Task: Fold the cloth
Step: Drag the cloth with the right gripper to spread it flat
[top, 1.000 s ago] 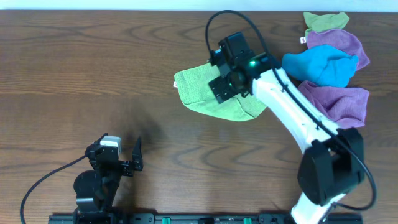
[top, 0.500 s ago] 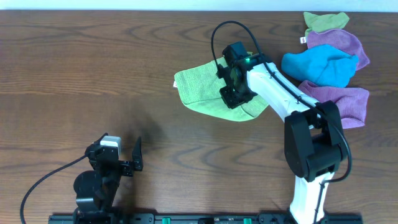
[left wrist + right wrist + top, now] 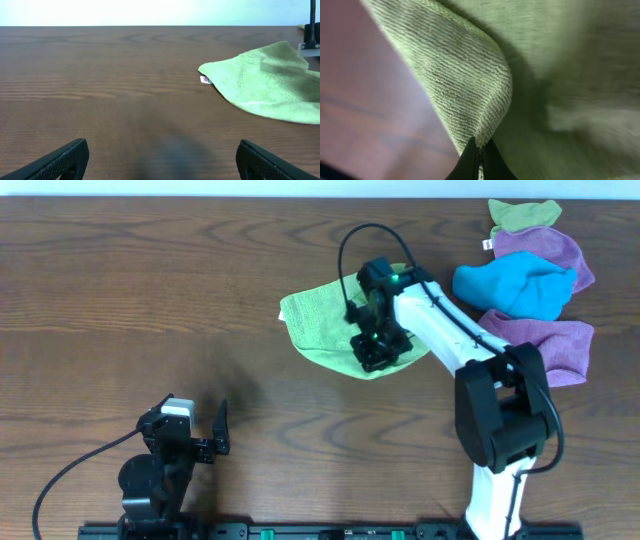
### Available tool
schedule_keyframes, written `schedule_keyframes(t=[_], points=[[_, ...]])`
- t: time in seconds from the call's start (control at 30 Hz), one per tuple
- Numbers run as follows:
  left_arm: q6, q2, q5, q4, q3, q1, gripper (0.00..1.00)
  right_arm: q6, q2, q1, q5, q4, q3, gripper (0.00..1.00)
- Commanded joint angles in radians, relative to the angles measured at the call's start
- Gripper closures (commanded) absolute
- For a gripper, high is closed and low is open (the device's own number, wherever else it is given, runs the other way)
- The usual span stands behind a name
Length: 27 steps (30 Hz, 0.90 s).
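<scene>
Cloth [image 3: 318, 320], centre frame: edge pinched by closed right gripper [image 3: 374, 348]; fold begun, not completed. Left gripper [image 3: 165, 160] open, idle.

cloth [image 3: 465, 85]: ribbed microfibre pile seen, soft, matt | table [image 3: 100, 75]: dark wood grain noted, smooth, faint sheen | left gripper [image 3: 165, 160]: black, matt, plastic-like | right arm [image 3: 445, 332]: white casing recorded, smooth

Dark brown wood-grain table [image 3: 120, 290]; bright white strip [image 3: 150, 12] beyond far edge.
</scene>
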Motion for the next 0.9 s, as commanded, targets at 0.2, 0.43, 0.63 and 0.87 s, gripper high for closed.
schedule_keyframes(t=[0.2, 0.43, 0.63, 0.87], points=[[0.004, -0.006, 0.012, -0.003, -0.023, -0.003, 0.05, -0.003, 0.018, 0.174, -0.146, 0.003, 0.002, 0.99], [0.004, -0.006, 0.012, -0.003, -0.023, -0.003, 0.05, -0.043, 0.018, 0.320, -0.171, 0.021, 0.005, 0.99], [0.003, -0.006, 0.012, -0.003, -0.023, -0.003, 0.05, -0.051, 0.018, 0.341, -0.080, 0.043, 0.005, 0.40], [0.003, -0.006, 0.012, -0.002, -0.023, -0.003, 0.05, 0.029, 0.011, 0.246, -0.033, 0.085, 0.010, 0.21]])
